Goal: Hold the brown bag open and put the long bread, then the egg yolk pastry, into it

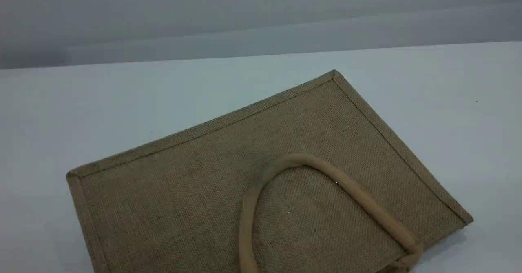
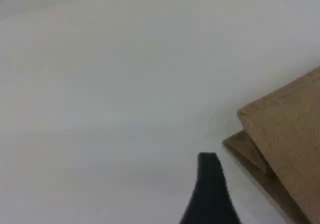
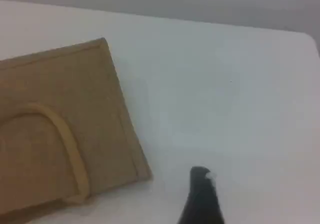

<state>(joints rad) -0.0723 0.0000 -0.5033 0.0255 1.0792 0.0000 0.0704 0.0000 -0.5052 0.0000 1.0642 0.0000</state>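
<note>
The brown bag [image 1: 195,191] lies flat on the white table, one beige loop handle [image 1: 367,203] resting on top of it. Neither the long bread nor the egg yolk pastry is in any view. In the left wrist view a corner of the bag [image 2: 290,129] sits to the right of my left gripper's dark fingertip [image 2: 209,166], which hovers over bare table. The right wrist view has the bag [image 3: 60,78] and its handle [image 3: 70,146] at the left, with my right gripper's fingertip [image 3: 200,176] over bare table just off the bag's near corner. Nothing is between either gripper's fingers.
White table [image 1: 81,101] surrounds the bag, ending in a far edge against a grey wall [image 1: 261,16]. Neither arm shows in the scene view.
</note>
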